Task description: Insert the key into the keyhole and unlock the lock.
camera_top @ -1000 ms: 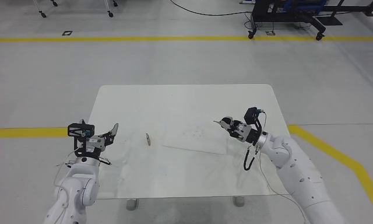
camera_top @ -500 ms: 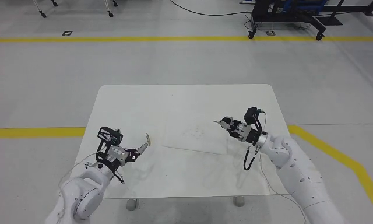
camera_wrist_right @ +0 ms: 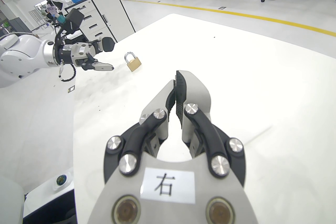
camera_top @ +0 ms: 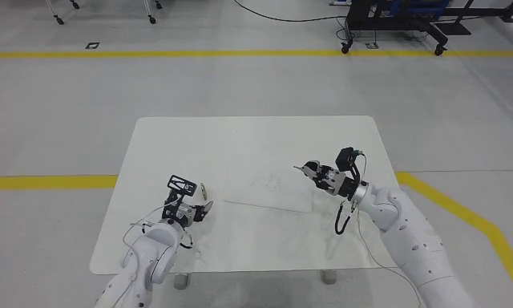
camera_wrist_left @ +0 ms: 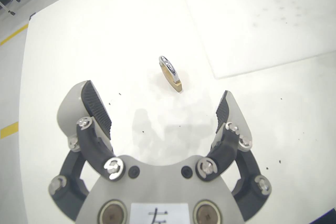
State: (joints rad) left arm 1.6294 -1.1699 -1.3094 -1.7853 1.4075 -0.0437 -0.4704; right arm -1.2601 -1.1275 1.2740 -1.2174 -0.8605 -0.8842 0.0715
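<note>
A small brass padlock point(camera_top: 203, 189) with a silver shackle stands on edge on the white table point(camera_top: 256, 135), left of centre. In the left wrist view the padlock point(camera_wrist_left: 170, 75) sits just ahead of my left gripper point(camera_wrist_left: 157, 93), which is open, its pads apart on either side and touching nothing. The right wrist view shows the padlock point(camera_wrist_right: 133, 62) with the left gripper point(camera_wrist_right: 109, 55) close beside it. My right gripper point(camera_wrist_right: 176, 78) hovers over the table's right part point(camera_top: 300, 168), shut with its pads together. I cannot see a key between them.
A thin white sheet point(camera_wrist_left: 262, 25) lies flat on the table between the two arms, its corner near the padlock. Small dark specks dot the tabletop. The table's near edge point(camera_top: 240, 269) runs close behind the left arm.
My left arm has swung in from the table's left edge toward the padlock, its open gripper now just short of it. The right arm and padlock have not moved.
</note>
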